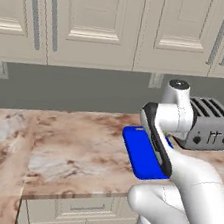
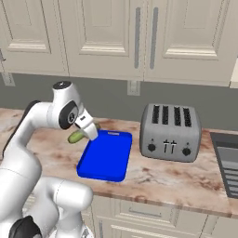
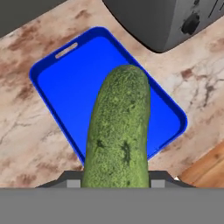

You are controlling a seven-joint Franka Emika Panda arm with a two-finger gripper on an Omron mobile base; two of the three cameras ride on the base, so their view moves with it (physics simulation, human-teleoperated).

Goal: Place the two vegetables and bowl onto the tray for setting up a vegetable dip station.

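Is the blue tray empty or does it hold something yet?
Empty: the tray shows bare blue; the cucumber hangs above it in the pincer.

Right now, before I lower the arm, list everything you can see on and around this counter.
tray: one, bright blue, flat on the counter left of the toaster, nothing on it
cucumber: one, green, held in the gripper above the tray
toaster: one, grey, four slots, by the wall right of the tray
counter: one, brown and cream marble
wall cabinets: cream, above the counter
base cabinets: cream, under the counter
wall outlets: two, pale, one behind the tray, one farther left
arm: one, white with dark joints
gripper: one, shut on the cucumber
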